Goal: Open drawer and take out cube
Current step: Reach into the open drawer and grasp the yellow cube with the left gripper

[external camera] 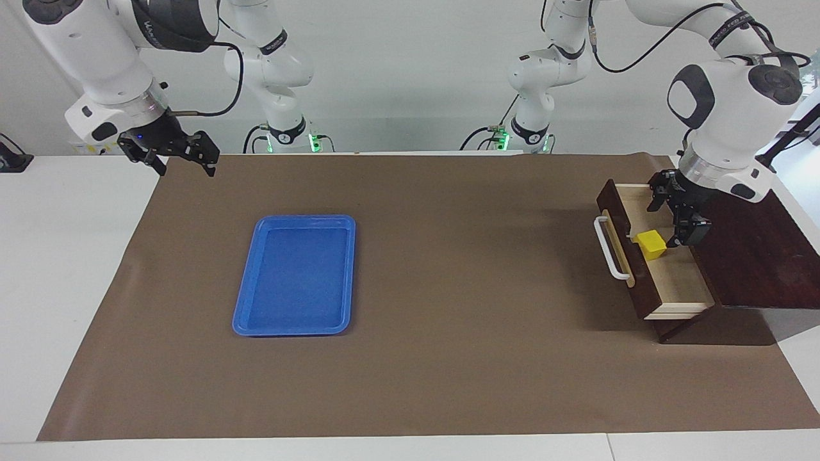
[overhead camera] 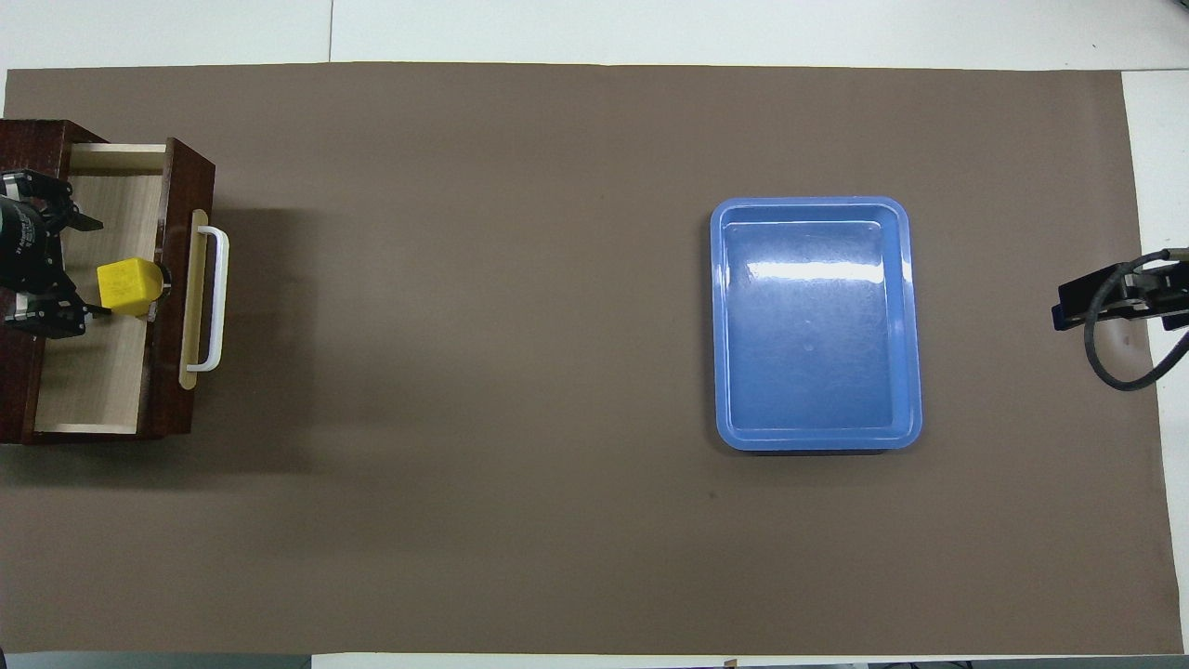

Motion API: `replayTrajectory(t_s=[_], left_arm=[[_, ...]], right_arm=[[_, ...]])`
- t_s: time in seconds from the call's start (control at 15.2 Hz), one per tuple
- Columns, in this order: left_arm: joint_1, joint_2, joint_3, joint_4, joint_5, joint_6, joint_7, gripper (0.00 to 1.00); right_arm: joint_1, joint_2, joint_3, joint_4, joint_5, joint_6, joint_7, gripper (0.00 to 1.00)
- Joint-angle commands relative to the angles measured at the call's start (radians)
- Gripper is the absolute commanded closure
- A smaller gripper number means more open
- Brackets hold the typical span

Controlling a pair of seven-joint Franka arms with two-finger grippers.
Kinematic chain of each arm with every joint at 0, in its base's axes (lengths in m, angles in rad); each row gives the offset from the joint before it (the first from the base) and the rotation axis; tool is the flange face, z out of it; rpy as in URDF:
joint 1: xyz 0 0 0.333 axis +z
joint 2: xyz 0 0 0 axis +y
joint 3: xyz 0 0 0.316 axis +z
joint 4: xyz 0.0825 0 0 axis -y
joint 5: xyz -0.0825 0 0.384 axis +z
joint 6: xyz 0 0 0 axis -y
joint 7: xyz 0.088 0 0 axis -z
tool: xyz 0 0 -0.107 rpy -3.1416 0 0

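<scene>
Now the left gripper (external camera: 680, 221) is hanging spread open above the pulled-out drawer (external camera: 679, 278), with the cube (external camera: 651, 244) sitting inside it toward the handle (external camera: 610, 248); the right gripper (external camera: 182, 157), also open, is waiting.

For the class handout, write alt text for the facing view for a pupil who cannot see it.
The left gripper hovers over the open drawer holding the yellow cube, at the left arm's end of a table covered in brown paper. A blue tray lies mid-table, and the right gripper waits in the air.
</scene>
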Motion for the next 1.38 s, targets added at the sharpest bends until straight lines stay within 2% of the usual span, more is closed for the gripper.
replayTrajectory(t_s=[0.0,0.39,0.79,1.18,1.32], left_arm=[[0.025,-0.01,-0.004,-0.048,-0.019,0.059,-0.076,0.0],[0.039,-0.011,-0.004,-0.089,-0.019,0.114,-0.121,0.0],[0.035,-0.011,-0.006,-0.112,-0.019,0.129,-0.118,0.05],[0.035,-0.011,-0.006,-0.134,-0.019,0.151,-0.117,0.13],[0.035,-0.013,-0.006,-0.137,-0.019,0.152,-0.115,0.2]], right_arm=[[-0.008,-0.002,0.013,0.001,-0.005,-0.018,0.005,0.0],[-0.008,-0.002,0.013,0.001,-0.005,-0.018,0.007,0.0],[-0.008,-0.002,0.013,0.001,-0.005,-0.018,0.007,0.0],[-0.014,-0.002,0.013,0.001,-0.005,-0.018,-0.001,0.0],[-0.009,-0.002,0.011,0.001,-0.005,-0.018,0.003,0.0]])
